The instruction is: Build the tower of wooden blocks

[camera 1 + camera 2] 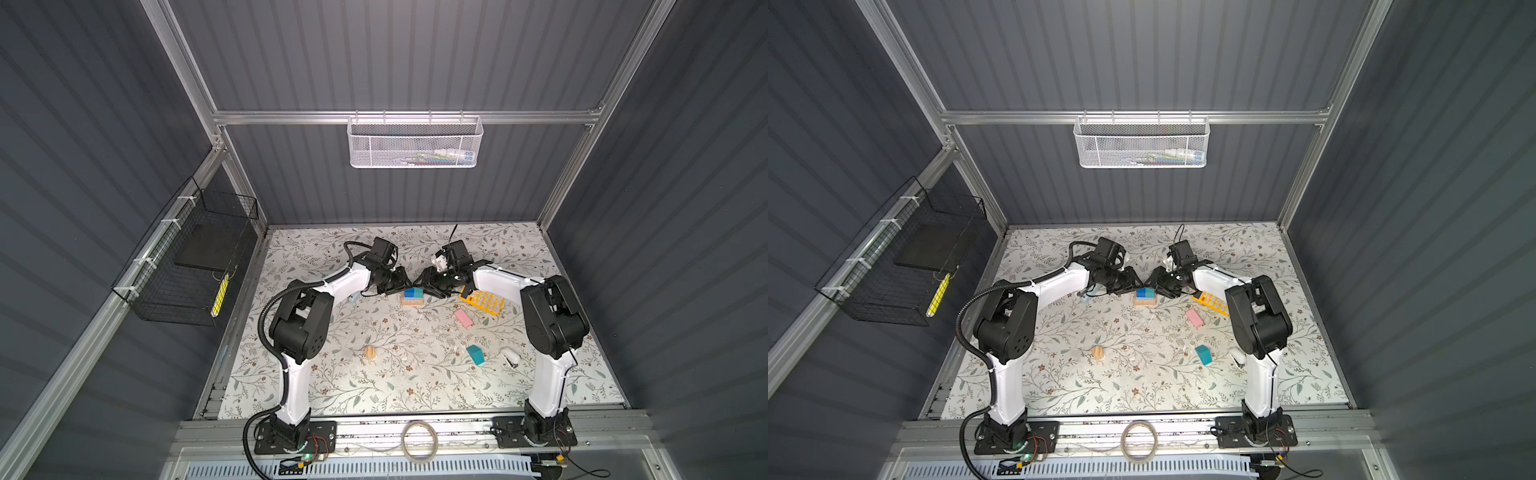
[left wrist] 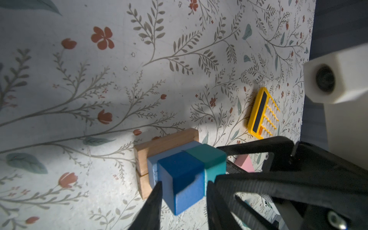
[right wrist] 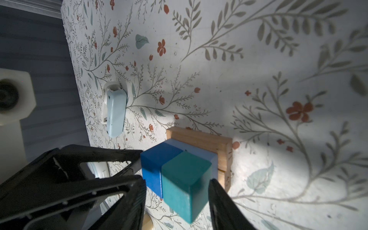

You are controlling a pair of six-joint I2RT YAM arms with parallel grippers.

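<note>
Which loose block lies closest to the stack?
The pink block, by the yellow calculator; the tan block and teal block lie farther off, toward the front.

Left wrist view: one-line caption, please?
Left tool straddles the dark blue block beside the teal block, atop a light blue block and tan bars; yellow calculator nearby.

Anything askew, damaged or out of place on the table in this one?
Nothing stands out. The dark blue cube and teal cube sit side by side, touching, on the light blue block over the tan bars. Nothing looks damaged.
</note>
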